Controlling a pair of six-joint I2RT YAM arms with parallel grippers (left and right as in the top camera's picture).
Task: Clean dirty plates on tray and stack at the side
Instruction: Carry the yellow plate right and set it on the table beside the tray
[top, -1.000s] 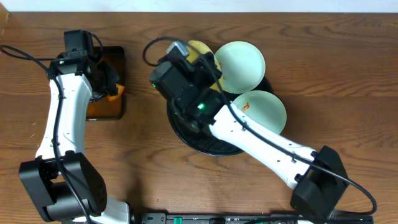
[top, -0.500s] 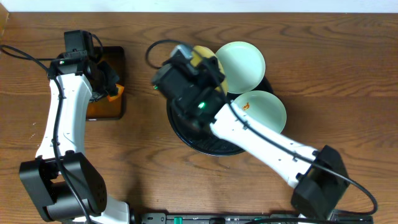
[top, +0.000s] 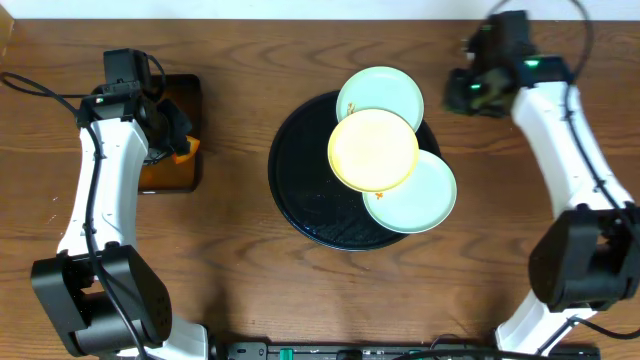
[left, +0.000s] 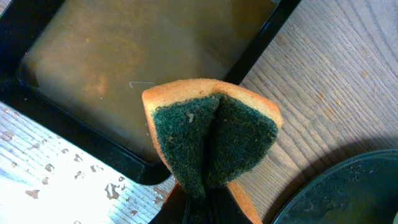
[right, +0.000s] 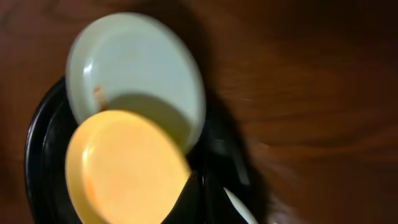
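right gripper (top: 462, 92) withdrawn from tray (top: 300, 190), yellow plate (top: 373, 150) uncovered

Tray (top: 300, 190): large, round, glossy black, raised rim, flat on the worktop (top: 240, 280). The three plates sat on it, clustered over its 1 to 4 o'clock side.

Upper mint plate (top: 385, 92): at the tray's 1 o'clock, overhanging the rim. A small orange-brown smear showed near its edge in the right wrist view.

Yellow plate (top: 373, 150): uppermost, overlapping both mint plates. Its face had a faint orange smear near the edge.

Lower mint plate (top: 425, 200): at 4 o'clock, overhanging the rim, with a small orange mark just beside the yellow plate's edge.
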